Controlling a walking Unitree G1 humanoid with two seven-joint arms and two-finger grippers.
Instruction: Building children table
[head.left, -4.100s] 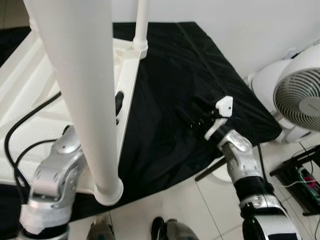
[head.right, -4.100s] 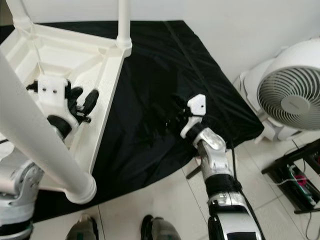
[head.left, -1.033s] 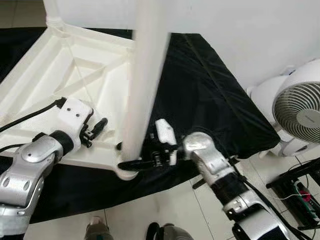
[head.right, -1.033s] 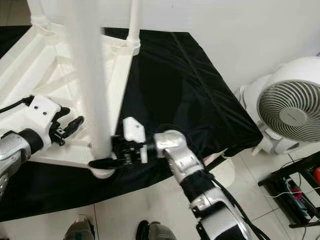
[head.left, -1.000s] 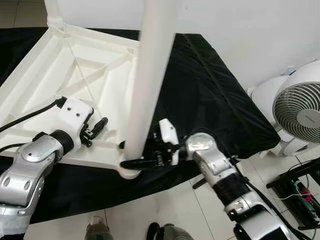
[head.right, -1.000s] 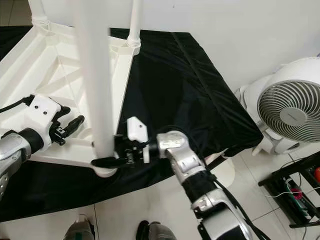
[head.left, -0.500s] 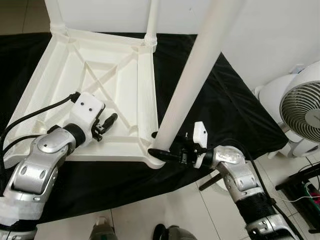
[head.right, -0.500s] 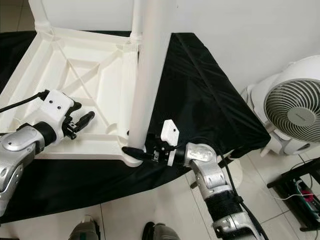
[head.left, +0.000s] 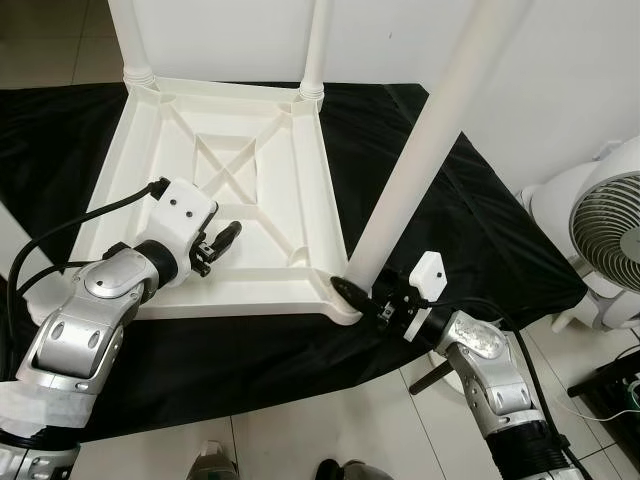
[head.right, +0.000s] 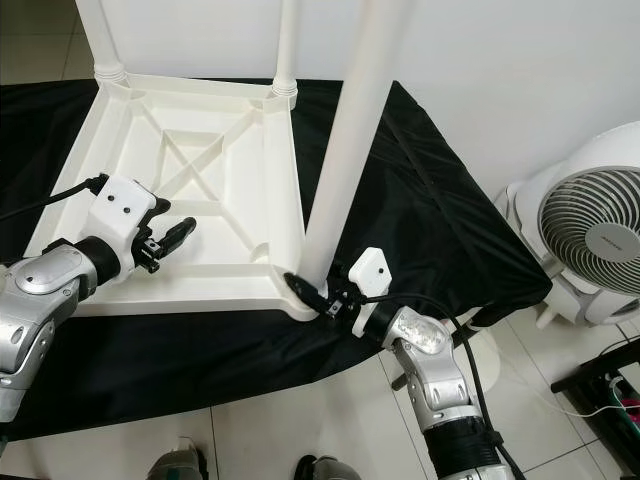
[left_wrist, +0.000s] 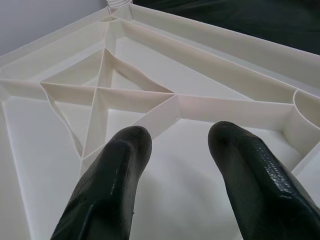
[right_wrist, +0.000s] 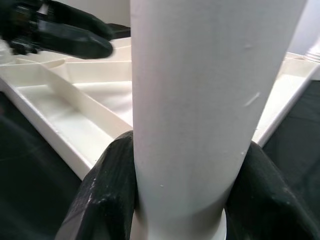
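On the black cloth, your right gripper is clenching the table leg, your left gripper is hovering spread over the upturned tabletop.

Your right gripper clasps the base of a white table leg at the upturned tabletop corner; your left gripper hovers over its ribbed underside, on black cloth.

Right gripper jaws apparently clamped, left gripper jaws apart.
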